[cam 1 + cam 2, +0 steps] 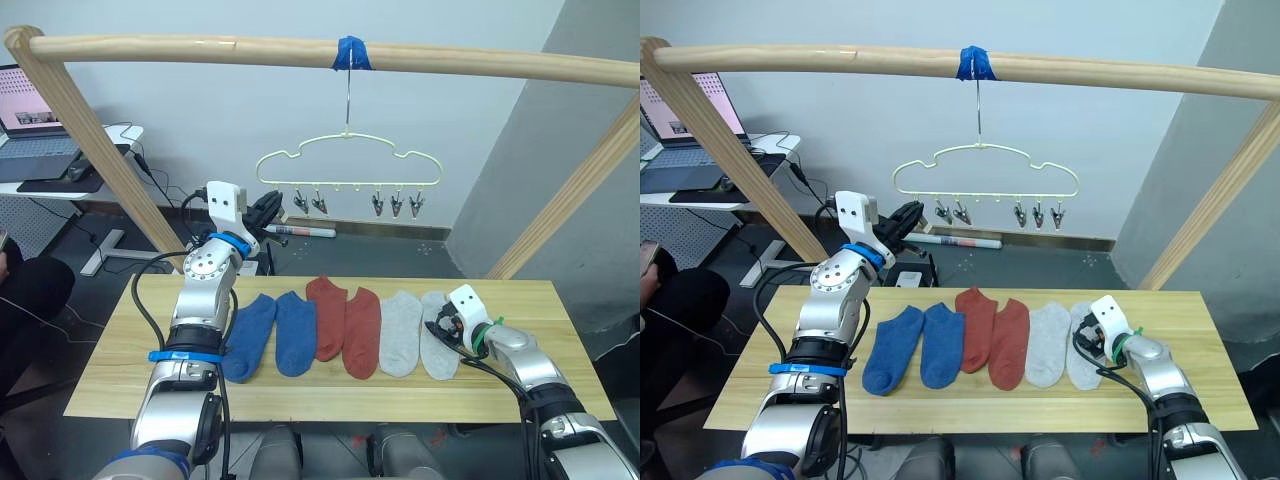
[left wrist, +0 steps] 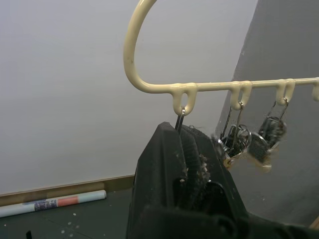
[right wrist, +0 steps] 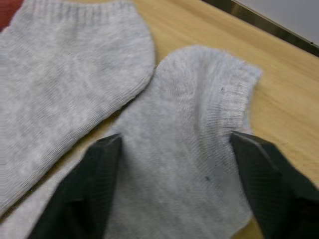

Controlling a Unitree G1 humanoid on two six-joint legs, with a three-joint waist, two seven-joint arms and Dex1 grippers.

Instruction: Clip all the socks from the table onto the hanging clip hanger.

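Grey wall and dark floor behind; in front, wide light plank table (image 1: pixel 520 300) with bare wood along its near edge and at both ends. Above the table, wooden frame of round poles (image 1: pixel 200 46), blue tape (image 1: pixel 351 53) at the top bar's middle. Off past the table's left end, white desk with laptop (image 1: pixel 30 110).

Hanging from the tape by a metal hook, over the table's far edge: thin pale-yellow wavy wire clip hanger (image 1: pixel 347 160), small metal clips (image 1: pixel 385 205) along its lower bar, free air on its right side.

Flat on the table in one row, left to right: two blue ankle socks (image 1: pixel 272 335), two rust-red ankle socks (image 1: pixel 345 324), two light grey ankle socks (image 1: pixel 418 333), neighbours touching or nearly so.

Raised above the table's far left part, left gripper (image 2: pixel 187 149) at the hanger's left end: black fingers together, closed on the leftmost clip under its wire loop. Low over the table's right part, right gripper (image 3: pixel 174 164) on the rightmost grey sock (image 3: pixel 189 149): fingers (image 3: pixel 102 169) wide apart, one on each side of the sock near its cuff, tips at the fabric's edges, nothing pinched.
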